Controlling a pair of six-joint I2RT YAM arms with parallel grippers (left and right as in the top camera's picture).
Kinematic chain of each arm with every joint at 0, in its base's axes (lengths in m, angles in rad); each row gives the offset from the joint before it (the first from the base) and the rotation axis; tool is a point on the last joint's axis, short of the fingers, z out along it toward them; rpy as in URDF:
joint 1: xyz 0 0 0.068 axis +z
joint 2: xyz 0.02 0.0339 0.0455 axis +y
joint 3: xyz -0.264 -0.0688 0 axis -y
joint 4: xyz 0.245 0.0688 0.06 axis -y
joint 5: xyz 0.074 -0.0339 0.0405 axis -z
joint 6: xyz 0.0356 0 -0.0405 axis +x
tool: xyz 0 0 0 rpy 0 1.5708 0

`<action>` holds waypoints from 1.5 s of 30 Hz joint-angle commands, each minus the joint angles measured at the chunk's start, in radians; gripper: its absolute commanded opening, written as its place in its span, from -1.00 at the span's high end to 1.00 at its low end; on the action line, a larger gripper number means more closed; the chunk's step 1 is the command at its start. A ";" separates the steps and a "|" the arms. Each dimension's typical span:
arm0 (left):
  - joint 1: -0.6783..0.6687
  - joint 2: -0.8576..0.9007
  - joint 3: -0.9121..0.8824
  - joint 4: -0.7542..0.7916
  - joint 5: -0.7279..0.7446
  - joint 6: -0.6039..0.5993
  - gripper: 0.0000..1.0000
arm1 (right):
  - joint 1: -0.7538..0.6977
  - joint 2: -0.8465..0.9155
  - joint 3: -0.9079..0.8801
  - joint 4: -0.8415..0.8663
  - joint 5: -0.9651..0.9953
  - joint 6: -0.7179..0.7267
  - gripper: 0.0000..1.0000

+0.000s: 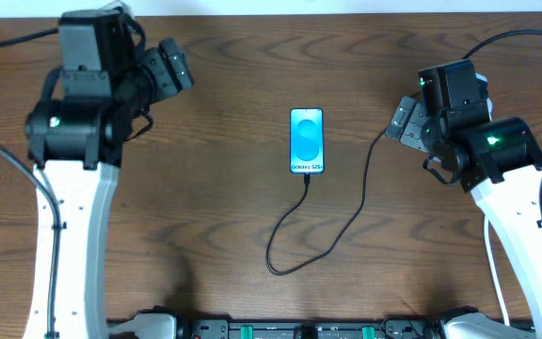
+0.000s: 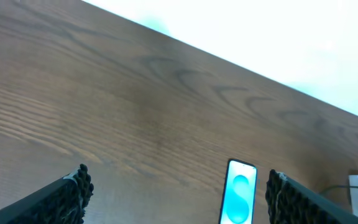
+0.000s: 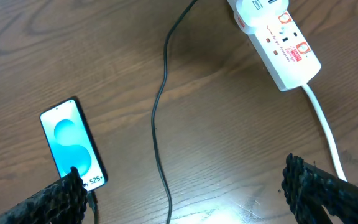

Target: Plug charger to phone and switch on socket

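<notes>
The phone (image 1: 307, 141) lies face up mid-table, its blue screen lit; it also shows as the phone (image 3: 72, 144) and the phone (image 2: 239, 193). The charger cable (image 1: 332, 235) runs from the phone's bottom edge, loops toward the front and climbs right under my right arm. Its plug tip (image 3: 92, 198) meets the phone's bottom edge. The white socket (image 3: 278, 37) with red markings lies at the upper right of the right wrist view. My left gripper (image 2: 179, 180) hovers open, far left of the phone. My right gripper (image 3: 184, 177) is open above the cable (image 3: 160, 106), holding nothing.
The socket's white lead (image 3: 325, 124) trails toward the right finger. The table's far edge (image 2: 229, 59) meets a pale wall. Both arms' white links (image 1: 73, 235) stand along the table's left and right sides. A rack edge (image 1: 280, 330) runs along the front.
</notes>
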 commanded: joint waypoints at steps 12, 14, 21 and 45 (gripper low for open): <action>0.003 -0.011 0.010 -0.018 -0.020 0.021 -0.81 | -0.026 0.005 0.003 0.034 -0.143 -0.195 -0.98; 0.003 -0.011 0.010 -0.018 -0.020 0.021 -0.82 | -0.064 0.005 0.010 0.036 -0.224 -0.227 -0.99; 0.003 -0.011 0.010 -0.018 -0.020 0.021 -0.82 | -0.307 0.005 0.111 -0.042 -0.562 -0.398 -0.99; 0.003 -0.011 0.010 -0.018 -0.020 0.021 -0.82 | -0.685 0.623 0.807 -0.551 -0.620 -0.717 -0.99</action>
